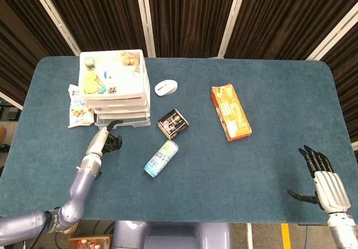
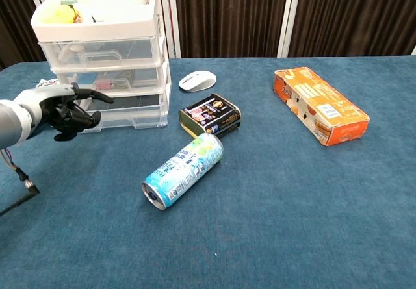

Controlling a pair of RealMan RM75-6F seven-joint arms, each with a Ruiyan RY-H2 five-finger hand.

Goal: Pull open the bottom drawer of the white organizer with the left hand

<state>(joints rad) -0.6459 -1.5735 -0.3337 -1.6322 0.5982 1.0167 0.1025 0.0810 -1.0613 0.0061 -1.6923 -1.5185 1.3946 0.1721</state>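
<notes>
The white organizer stands at the table's back left, with an open top tray and three clear drawers. Its bottom drawer sits pulled out a little, jutting past the drawers above. My left hand hovers just in front of the drawer's left part. Its fingers are curled in with one stretched toward the drawer front, and it holds nothing. I cannot tell whether the fingertip touches the drawer. My right hand hangs open at the table's near right corner, fingers spread.
A snack bag lies left of the organizer. A dark tin, a fallen drink can and a white mouse lie to its right. An orange box lies further right. A cable hangs from my left forearm.
</notes>
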